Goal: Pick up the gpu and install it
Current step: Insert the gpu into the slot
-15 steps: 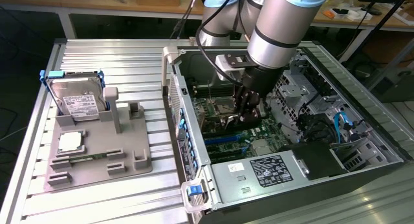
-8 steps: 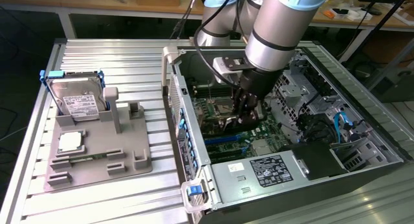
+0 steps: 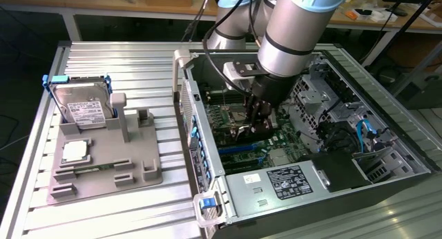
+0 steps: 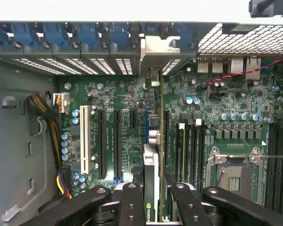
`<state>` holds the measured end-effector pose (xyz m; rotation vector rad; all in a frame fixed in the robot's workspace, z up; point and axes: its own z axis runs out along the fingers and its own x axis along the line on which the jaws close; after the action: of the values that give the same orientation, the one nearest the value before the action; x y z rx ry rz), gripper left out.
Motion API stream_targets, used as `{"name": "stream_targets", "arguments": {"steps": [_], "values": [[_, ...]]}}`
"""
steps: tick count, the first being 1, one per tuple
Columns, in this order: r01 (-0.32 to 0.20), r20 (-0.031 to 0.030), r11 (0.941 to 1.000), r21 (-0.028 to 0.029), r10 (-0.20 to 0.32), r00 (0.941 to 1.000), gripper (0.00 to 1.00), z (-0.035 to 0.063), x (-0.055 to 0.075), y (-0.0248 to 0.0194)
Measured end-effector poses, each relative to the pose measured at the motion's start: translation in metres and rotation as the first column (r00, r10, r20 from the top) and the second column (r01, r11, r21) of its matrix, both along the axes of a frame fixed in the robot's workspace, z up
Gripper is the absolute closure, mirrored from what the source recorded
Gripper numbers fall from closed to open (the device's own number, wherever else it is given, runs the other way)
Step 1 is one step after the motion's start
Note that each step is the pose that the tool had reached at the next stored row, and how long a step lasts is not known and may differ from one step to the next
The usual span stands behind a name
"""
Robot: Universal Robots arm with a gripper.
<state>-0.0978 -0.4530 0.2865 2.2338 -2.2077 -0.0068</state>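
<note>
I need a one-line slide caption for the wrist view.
The gripper holds the gpu edge-on above the motherboard inside the open computer case.

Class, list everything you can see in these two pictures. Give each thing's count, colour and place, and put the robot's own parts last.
table: one, grey ribbed metal, under everything
holder: one, grey, on the table at the exterior view's left
hard drive: one, silver with a white label, upright in the holder
processor chip: one, silver, flat on the holder
computer case: one, dark, open, at the exterior view's right
main board: one, green, inside the case
power supply: one, grey with a white label, inside the case
graphics card: one, dark, edge-on over the main board
arm: one, silver, reaching into the case
pincer: one, black, closed on the graphics card
</note>
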Motion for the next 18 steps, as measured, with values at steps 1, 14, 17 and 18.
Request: {"name": "stream_targets", "arguments": {"steps": [1, 14, 17, 18], "values": [[0.0, 0.0, 1.0, 0.0, 0.0, 1.0, 0.73, 0.0, -0.0001, -0.0011], [0.0, 0.0, 1.0, 0.0002, 0.0, 1.0, 0.73, -0.0017, -0.0062, -0.0063], [0.0, -0.0001, 1.0, 0.0006, 0.0, 1.0, 0.73, -0.0018, -0.0061, -0.0063], [0.0, 0.0, 1.0, 0.0024, 0.0, 1.0, 0.73, -0.0021, -0.005, -0.0063]]}}
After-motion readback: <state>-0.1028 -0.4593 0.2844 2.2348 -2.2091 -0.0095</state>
